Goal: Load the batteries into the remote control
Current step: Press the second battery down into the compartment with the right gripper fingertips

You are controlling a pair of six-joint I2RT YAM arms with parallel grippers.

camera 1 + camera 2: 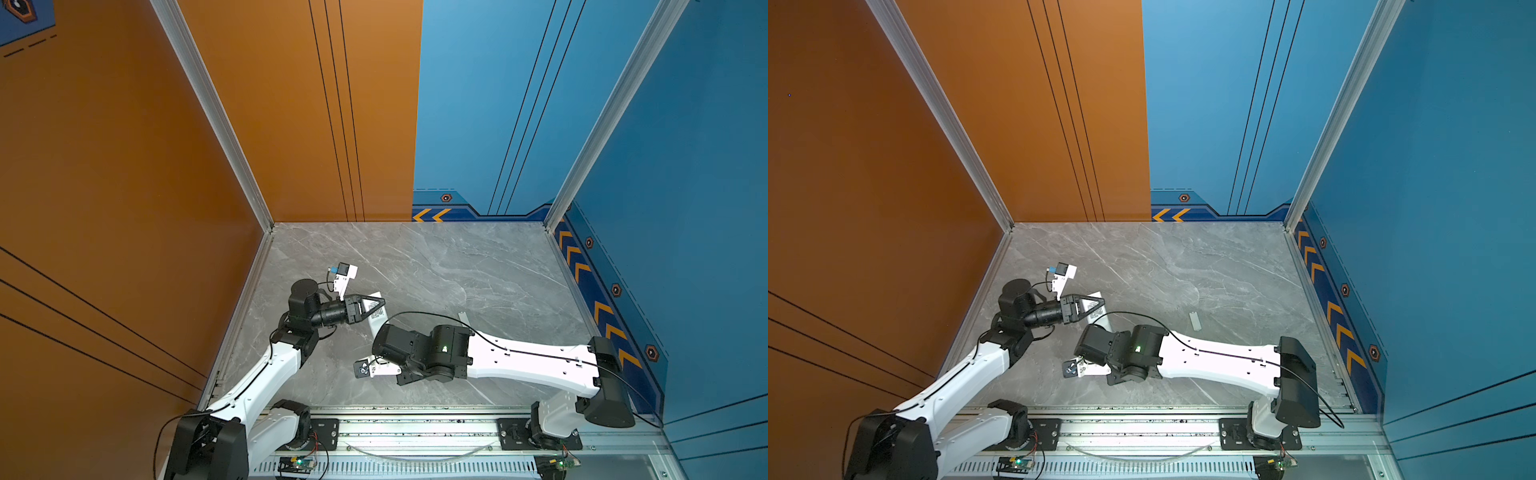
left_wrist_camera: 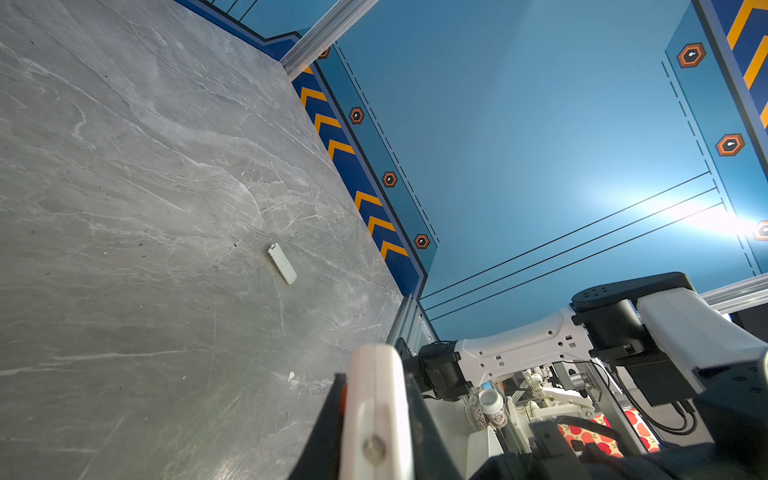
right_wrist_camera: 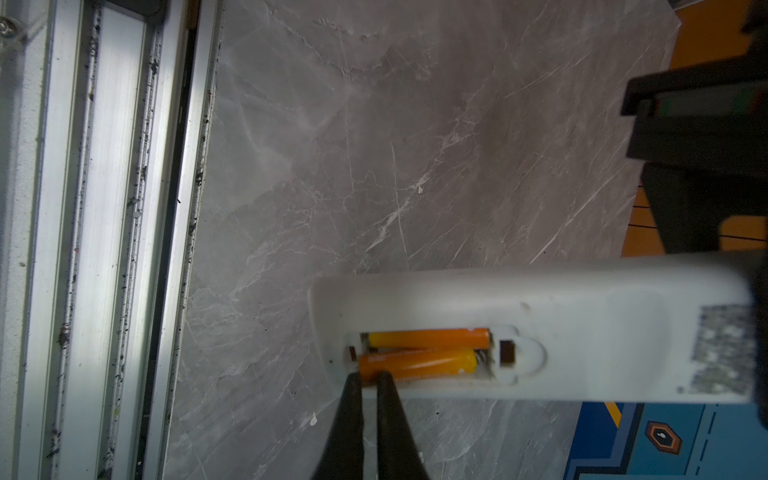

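My left fingers point(image 1: 376, 306) clamp the remote control point(image 3: 582, 328), back side up above the worktop point(image 3: 374, 166). Both batteries point(image 3: 419, 353) lie side by side in its open compartment. My right fingers point(image 3: 384, 399), nearly together, press their tips against the nearer battery's end. The cover plate point(image 1: 1195, 321) lies beyond the remote.

Open marble table point(image 1: 457, 266) at the back — only a small cover plate point(image 1: 1195, 321) there.

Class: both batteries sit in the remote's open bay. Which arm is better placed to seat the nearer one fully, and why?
Right. The right gripper already has its nearly shut tips at the nearer battery, while the left gripper is clamping the remote.
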